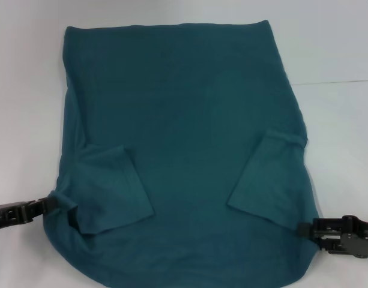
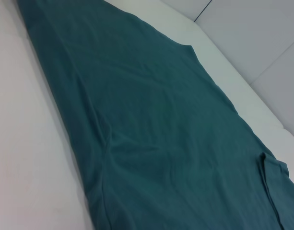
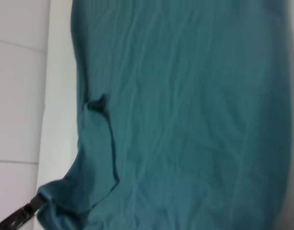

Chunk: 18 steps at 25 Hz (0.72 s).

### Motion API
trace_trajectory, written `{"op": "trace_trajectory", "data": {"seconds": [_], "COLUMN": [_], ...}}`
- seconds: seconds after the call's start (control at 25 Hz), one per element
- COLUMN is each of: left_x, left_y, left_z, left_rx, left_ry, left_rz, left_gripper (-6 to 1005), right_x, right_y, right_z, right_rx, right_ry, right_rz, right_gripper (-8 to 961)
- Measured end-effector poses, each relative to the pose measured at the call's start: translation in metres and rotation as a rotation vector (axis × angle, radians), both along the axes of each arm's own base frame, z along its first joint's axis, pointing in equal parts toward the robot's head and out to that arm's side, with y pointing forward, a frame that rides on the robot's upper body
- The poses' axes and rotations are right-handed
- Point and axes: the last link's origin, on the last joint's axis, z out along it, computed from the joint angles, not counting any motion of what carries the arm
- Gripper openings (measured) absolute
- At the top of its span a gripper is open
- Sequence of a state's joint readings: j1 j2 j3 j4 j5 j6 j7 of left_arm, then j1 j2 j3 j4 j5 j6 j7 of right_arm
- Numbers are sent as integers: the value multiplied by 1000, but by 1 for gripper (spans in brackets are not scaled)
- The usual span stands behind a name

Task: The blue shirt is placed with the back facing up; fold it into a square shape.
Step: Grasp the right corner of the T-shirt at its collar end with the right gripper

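Looking down from the head camera, I see the blue shirt point(image 1: 184, 150) spread plain side up on the white table point(image 1: 340, 48), filling most of the view, with its straight hem at the far edge and the rounded shoulder end nearest me. Both sleeves are already turned inward onto the body. My left gripper point(image 1: 48, 205) sits at the shirt's left edge beside the folded sleeve, and its tips seem pinched onto the cloth there, though I cannot tell for certain. My right gripper point(image 1: 304, 228) meets the right edge low down; whether it is clamped on fabric or merely touching it, I cannot tell either.

The wrist views show cloth and table, and in the right one also a black gripper, with soft ripples running across the shirt.

I judge this to be thin, limp jersey: light, with no stiffness, likely to sag and drag behind any lifted edge. I would take it at the near corners by the shoulder seams, one in each claw, gripping both layers so the tucked sleeves travel along, and lift evenly so the fold lands straight.
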<state>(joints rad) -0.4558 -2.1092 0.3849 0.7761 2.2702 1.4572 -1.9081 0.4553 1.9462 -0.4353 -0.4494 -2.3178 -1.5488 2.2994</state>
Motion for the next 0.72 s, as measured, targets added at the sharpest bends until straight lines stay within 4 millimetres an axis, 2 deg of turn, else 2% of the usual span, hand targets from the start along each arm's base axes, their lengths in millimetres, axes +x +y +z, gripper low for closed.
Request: {"op": "trace_trajectory", "data": {"seconds": [0.32,0.72], "left_x": [1,2], "left_y": [1,2], "left_z": [0,0], "left_rx": [1,1], "left_ry": [-1,-1], "left_rz": [-2,-6], "left_gripper": [86,89], "right_x": [4,2], "right_y": [0,-2], "right_z": [-1,-6], "right_rx": [11,-14], "right_ry": [-17,-11], "right_rz": [-15,-15], "right_gripper": [604,193]}}
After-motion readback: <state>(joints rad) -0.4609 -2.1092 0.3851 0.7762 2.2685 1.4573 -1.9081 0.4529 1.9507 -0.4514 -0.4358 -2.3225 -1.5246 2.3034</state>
